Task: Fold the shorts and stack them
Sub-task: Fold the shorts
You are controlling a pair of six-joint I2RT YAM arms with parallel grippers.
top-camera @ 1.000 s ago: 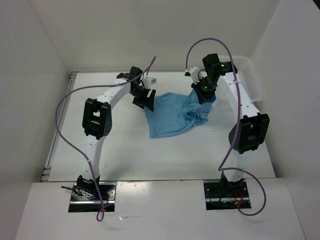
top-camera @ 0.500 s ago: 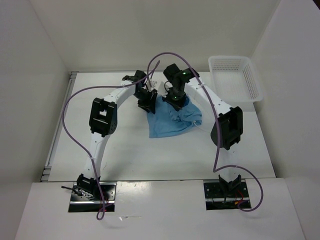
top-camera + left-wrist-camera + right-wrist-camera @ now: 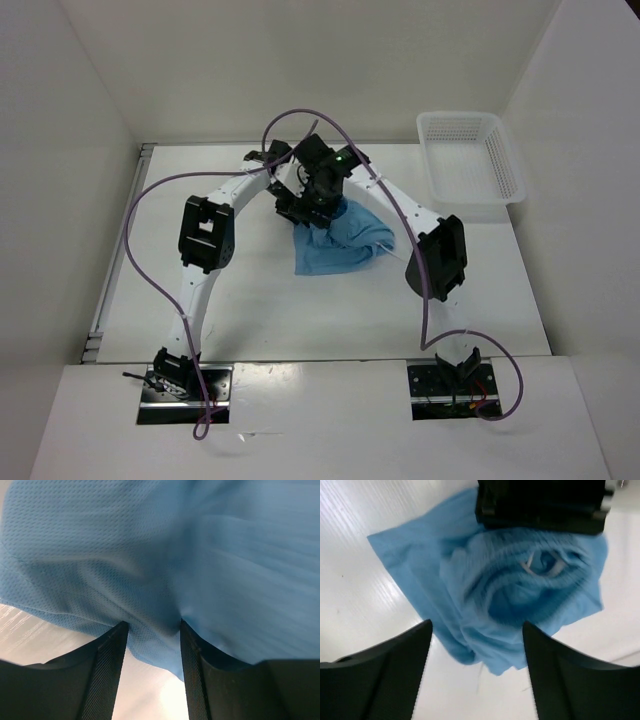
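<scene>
shorts (image 3: 345, 246) sky-blue, crumpled, white drawstring (image 3: 540, 564) showing | left claw (image 3: 152, 626) open over shorts | right claw (image 3: 476, 627) released

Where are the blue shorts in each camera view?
Top external: the shorts lie mid-table, near the far side.
Left wrist: they fill the upper frame.
Right wrist: crumpled at centre.
Shared landmark: the white table beside the fabric's edge.

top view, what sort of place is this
Probably a lab robot cell: bare white walls box in a white table, the left arm and right arm are bolted at its near edge.
</scene>
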